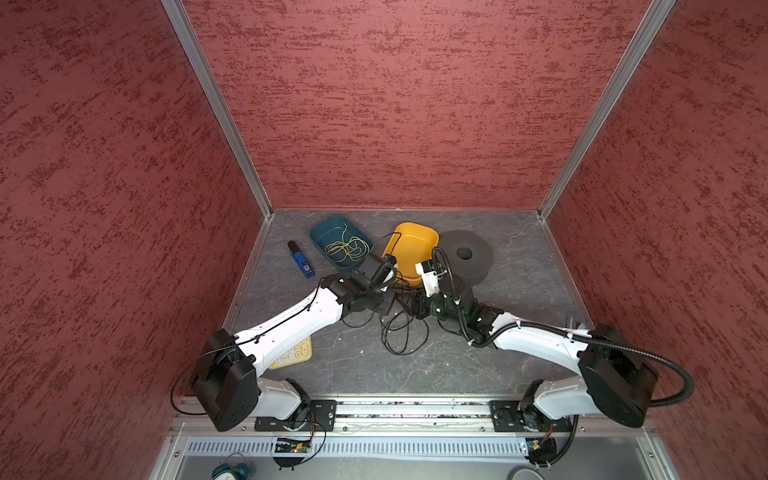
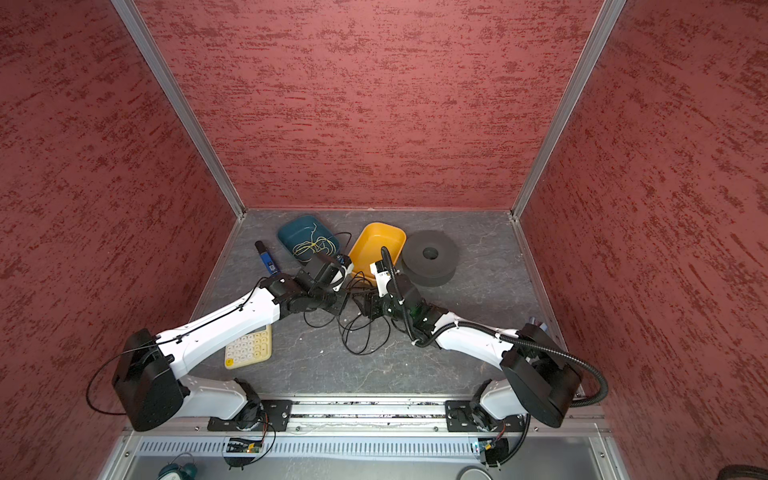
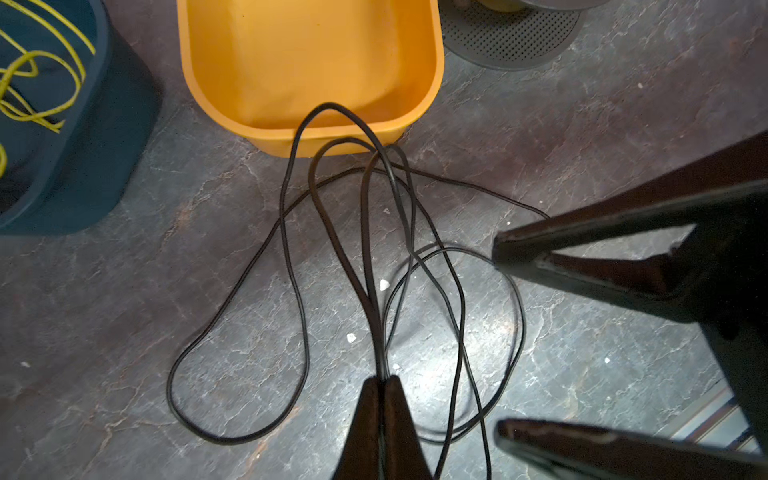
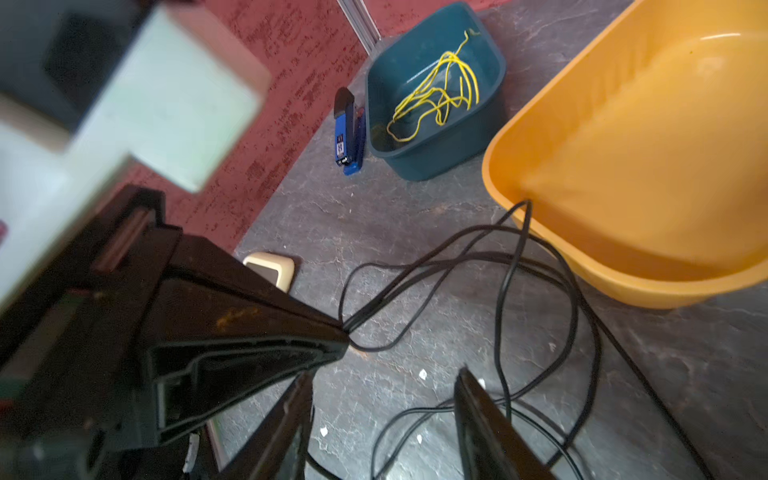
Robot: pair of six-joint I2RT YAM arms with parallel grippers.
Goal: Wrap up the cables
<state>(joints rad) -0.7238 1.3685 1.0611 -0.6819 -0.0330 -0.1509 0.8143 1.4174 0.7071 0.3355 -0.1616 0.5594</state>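
Observation:
The cables are one thin black cord (image 3: 377, 345) lying in loose loops on the grey floor (image 1: 397, 334) (image 2: 365, 332). One loop rests on the near rim of the yellow tray (image 3: 432, 83) (image 4: 623, 166) (image 1: 417, 245). My left gripper (image 3: 382, 379) (image 1: 397, 299) is shut on a bundle of two or three cord strands at its tips. The same pinch shows in the right wrist view, left gripper (image 4: 344, 332). My right gripper (image 4: 384, 378) (image 1: 417, 308) stands open just beside it, facing it, with only floor and slack cord (image 4: 528, 208) behind its fingers (image 3: 498, 245).
A teal tray (image 1: 328, 232) (image 4: 490, 83) holds a yellow-green wire (image 1: 349, 247). A blue stapler (image 1: 301, 259) lies left of it. A dark grey spool (image 1: 467, 253) sits right of the yellow tray. A cream calculator (image 2: 249, 349) lies under the left arm.

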